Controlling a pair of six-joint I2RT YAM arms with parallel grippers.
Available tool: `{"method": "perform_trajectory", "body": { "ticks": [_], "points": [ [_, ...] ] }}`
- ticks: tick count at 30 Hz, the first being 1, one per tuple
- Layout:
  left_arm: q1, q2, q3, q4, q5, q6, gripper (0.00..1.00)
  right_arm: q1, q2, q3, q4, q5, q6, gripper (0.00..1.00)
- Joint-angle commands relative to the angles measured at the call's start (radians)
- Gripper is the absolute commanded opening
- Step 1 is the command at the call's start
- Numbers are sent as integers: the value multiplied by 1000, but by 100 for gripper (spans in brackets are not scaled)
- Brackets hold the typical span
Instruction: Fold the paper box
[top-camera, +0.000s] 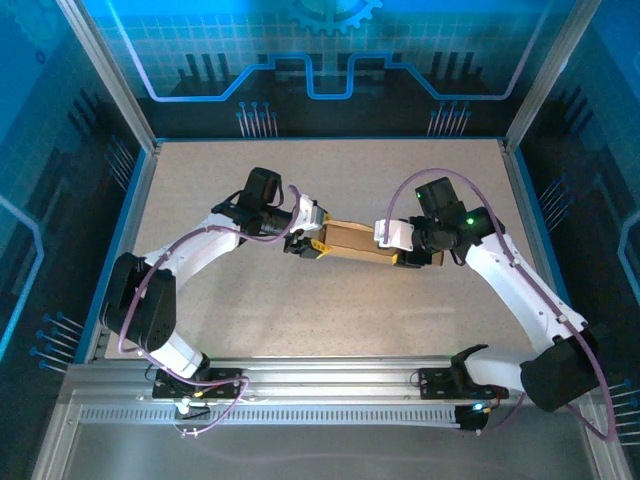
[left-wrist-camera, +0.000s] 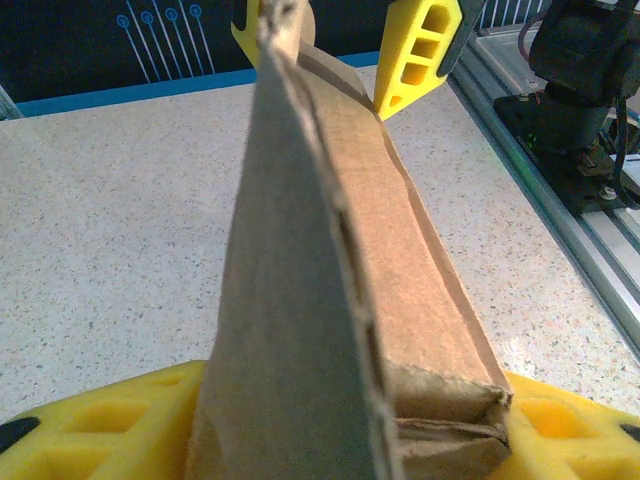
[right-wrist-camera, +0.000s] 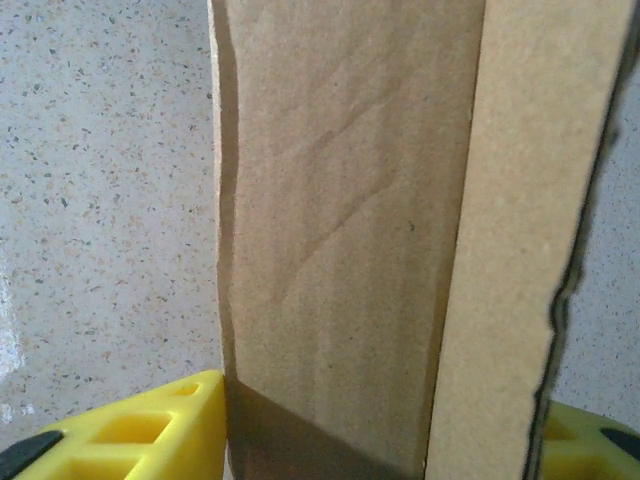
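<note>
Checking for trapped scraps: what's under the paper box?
Speckled tabletop shows on both sides of the paper box; the patch directly beneath it is hidden by the cardboard.

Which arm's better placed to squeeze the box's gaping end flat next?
Left, likely. The left gripper clamps the paper box at the end where its layers gape, fingers on both sides. The right gripper holds the box right of its middle.

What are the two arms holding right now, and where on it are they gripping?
Both hold the paper box: the left gripper clamps its left end, the right gripper a spot right of its middle, with fingers on either face.
</note>
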Motion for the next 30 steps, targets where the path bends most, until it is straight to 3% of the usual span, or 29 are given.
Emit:
{"method": "perform_trajectory", "body": {
  "ticks": [1,2,4,7,13,16,19,23,27,30],
  "points": [
    [-6,-1,-27,25,4,-18,54,-9,5,29,14,-53,22,57],
    [-5,3,-32,33,1,-20,54,-12,5,30,19,-55,28,60],
    [-3,10,-41,53,-1,-32,54,-22,5,32,30,-67,44,77],
    [4,25,-50,67,0,-48,54,-49,-1,44,41,-117,79,92],
    [28,51,-82,108,3,-87,54,-142,-65,15,180,-188,300,100],
    [55,67,-93,129,16,-117,54,-165,-100,4,228,-174,441,100],
    [74,81,-104,128,20,-117,54,-176,-108,28,236,-57,612,100],
    [109,77,-124,137,78,-114,54,-225,-87,82,178,17,657,100],
    [118,77,-109,101,74,-101,53,-320,-35,127,102,-21,696,84],
    [122,85,-88,60,74,-80,53,-325,4,142,64,-8,658,77]
  ]
}}
